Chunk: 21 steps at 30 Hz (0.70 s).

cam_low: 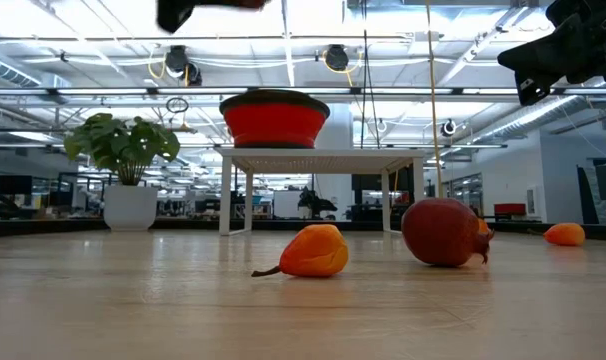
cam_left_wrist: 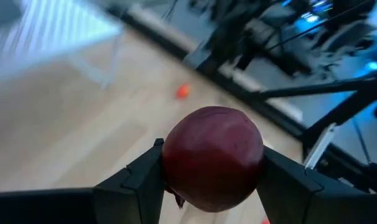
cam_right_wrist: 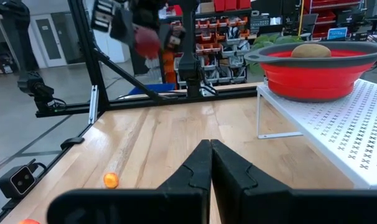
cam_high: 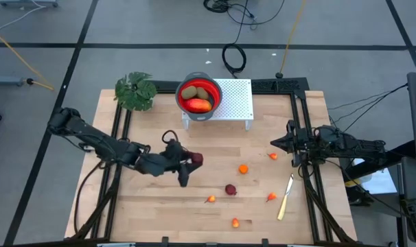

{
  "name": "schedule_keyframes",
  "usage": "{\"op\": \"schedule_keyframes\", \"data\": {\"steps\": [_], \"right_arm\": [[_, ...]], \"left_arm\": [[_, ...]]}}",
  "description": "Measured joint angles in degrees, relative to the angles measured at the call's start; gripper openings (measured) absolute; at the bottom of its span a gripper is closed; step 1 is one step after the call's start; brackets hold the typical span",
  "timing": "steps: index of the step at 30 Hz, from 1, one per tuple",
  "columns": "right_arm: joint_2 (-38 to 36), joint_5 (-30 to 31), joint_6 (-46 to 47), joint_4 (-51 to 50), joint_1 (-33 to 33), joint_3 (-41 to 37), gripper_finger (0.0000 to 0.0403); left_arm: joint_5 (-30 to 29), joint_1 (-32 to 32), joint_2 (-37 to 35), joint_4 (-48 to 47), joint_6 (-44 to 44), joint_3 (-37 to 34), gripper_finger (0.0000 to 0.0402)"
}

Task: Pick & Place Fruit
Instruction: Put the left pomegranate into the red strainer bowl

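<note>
**Ana:** High view puts the left hand (cam_high: 187,165) over the bench (cam_high: 153,219), on the near side of the red bowl (cam_high: 199,97) and well apart from it, with a dark red fruit (cam_high: 195,159) between its fingers.

**Ben:** Left wrist view settles the grip: the fingers (cam_left_wrist: 142,180) press both flanks of that round, smooth, deep-red fruit (cam_left_wrist: 213,158), partly spread to its width. Low view only catches the hand's underside above the bowl's (cam_low: 274,117) rim line, clear of the wood.

**Ana:** And the right hand (cam_high: 273,144)?

**Ben:** Closed on nothing, fingertips together in the right wrist view (cam_right_wrist: 210,149), off to the right of the bowl by the bench's right edge.

**Ana:** The bowl sits on a white perforated stand (cam_high: 237,101); from above it holds two olive-brown ovals (cam_high: 190,91) and a longer red-orange piece (cam_high: 199,105). The low view hides the contents behind the wall.

**Ben:** Loose fruit lies on the near side of the bowl: an orange round (cam_high: 243,169), a second dark red one (cam_high: 230,189), small orange bits (cam_high: 210,199). The low view shows that dark one (cam_low: 445,232) has a small crown end, beside a stemmed orange piece (cam_low: 313,250).

**Ana:** A knife (cam_high: 285,197) lies near the right edge; a plant (cam_high: 135,90) stands left of the bowl. Bare wood runs between hand and stand.
</note>
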Motion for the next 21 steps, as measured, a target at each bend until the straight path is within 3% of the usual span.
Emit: {"op": "schedule_keyframes", "data": {"steps": [12, 21], "right_arm": [[0.01, 0.00, -1.50, -0.02, -0.01, 0.00, 0.0000], [0.02, 0.00, -1.53, 0.00, -0.01, 0.00, 0.0000]], "left_arm": [[0.71, 0.06, 0.00, 28.02, 33.68, 0.00, 0.0209], [12.65, 0.11, 0.00, 41.83, 52.69, 0.00, 0.0209]]}}
